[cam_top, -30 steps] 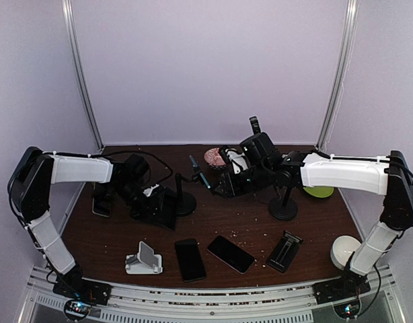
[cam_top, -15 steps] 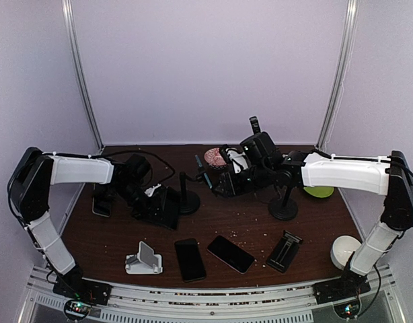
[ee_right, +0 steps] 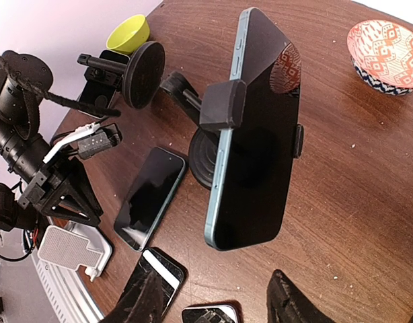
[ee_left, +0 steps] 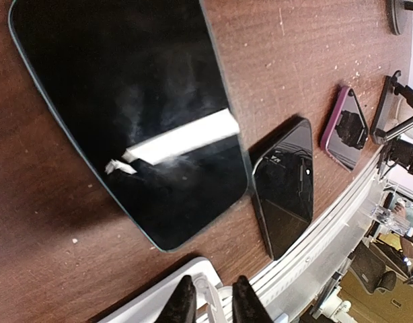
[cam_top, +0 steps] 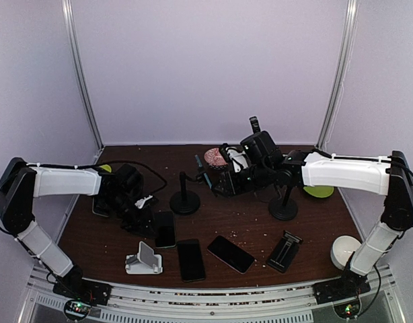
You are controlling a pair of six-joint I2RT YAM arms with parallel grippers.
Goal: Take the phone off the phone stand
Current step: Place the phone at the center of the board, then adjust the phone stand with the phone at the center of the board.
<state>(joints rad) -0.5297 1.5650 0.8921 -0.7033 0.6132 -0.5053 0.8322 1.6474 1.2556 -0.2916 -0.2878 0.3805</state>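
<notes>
In the top view, the phone (cam_top: 204, 173) is seen at mid-table, carried tilted in the clamp of the phone stand (cam_top: 185, 202), whose round base rests on the table (cam_top: 260, 225). The right gripper (cam_top: 218, 183) stands just beside the phone; contact cannot be judged from here. The left gripper (cam_top: 144, 217) hangs low near a loose handset (cam_top: 165, 229) lying flat. In the left wrist view, the left gripper (ee_left: 213, 303) is shown with its fingers only slightly parted and nothing between them, and the loose handset (ee_left: 126, 114) lies apart from them. In the right wrist view, the phone (ee_right: 253, 128) is seen pinched across its long edges by the clamp (ee_right: 223, 104). The right gripper (ee_right: 220, 286) is held about half open, its fingertips short of the phone's lower end, so nothing is grasped yet. The step in hand is judged to be the grasp for extraction. It would be done well if the fingers were advanced until the phone's lower part lay squarely between them and then closed on the long edges, clear of the clamp. The phone should then be drawn along its own length rather than pulled sideways. The stand is probably light and could be dragged or tipped, so its base might usefully be steadied by the left gripper.
</notes>
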